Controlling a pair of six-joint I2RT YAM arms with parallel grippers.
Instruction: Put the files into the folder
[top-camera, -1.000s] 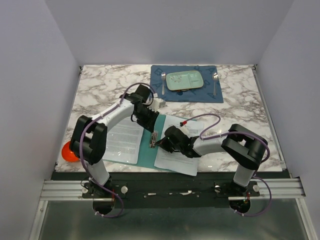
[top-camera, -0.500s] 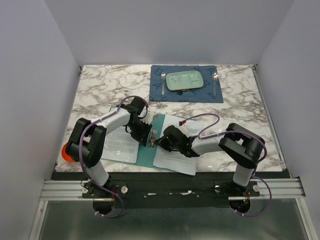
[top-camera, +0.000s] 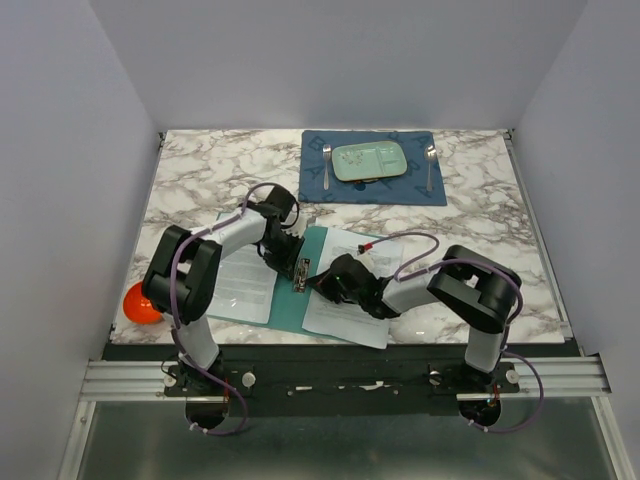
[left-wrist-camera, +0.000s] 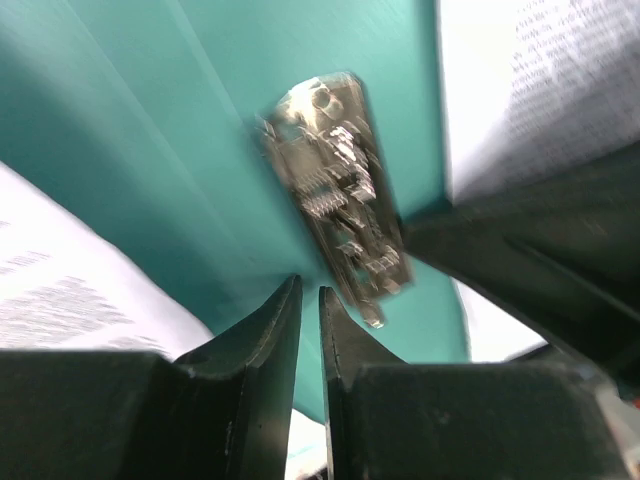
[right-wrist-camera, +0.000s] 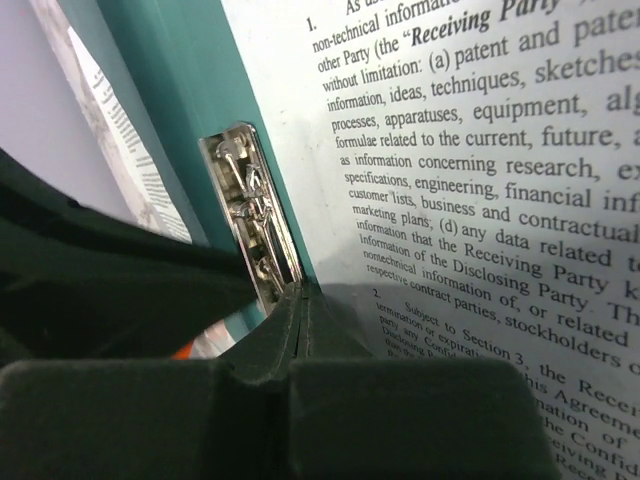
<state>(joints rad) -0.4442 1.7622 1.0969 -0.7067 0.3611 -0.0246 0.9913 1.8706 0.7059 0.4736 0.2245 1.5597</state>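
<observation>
The teal folder (top-camera: 288, 305) lies open on the marble table with a metal clip (top-camera: 303, 272) at its crease. One of the files (top-camera: 240, 280) rests on the left leaf and another (top-camera: 350, 318) on the right. My left gripper (top-camera: 294, 260) hovers low just left of the clip (left-wrist-camera: 335, 190), its jaws (left-wrist-camera: 309, 292) a narrow slit apart with only teal folder (left-wrist-camera: 200, 150) showing between them. My right gripper (top-camera: 320, 283) is shut, its tips (right-wrist-camera: 303, 290) against the near end of the clip (right-wrist-camera: 250, 220), beside the printed sheet (right-wrist-camera: 480, 150).
At the back lies a dark blue placemat (top-camera: 415, 187) with a pale green plate (top-camera: 368, 160), a fork (top-camera: 327, 166) and a spoon (top-camera: 430, 166). An orange object (top-camera: 138, 303) sits at the table's left edge. Both arms crowd the folder's crease.
My left gripper has swung down along the crease to the clip and its jaws have narrowed a little. The right gripper has barely moved, staying shut.
</observation>
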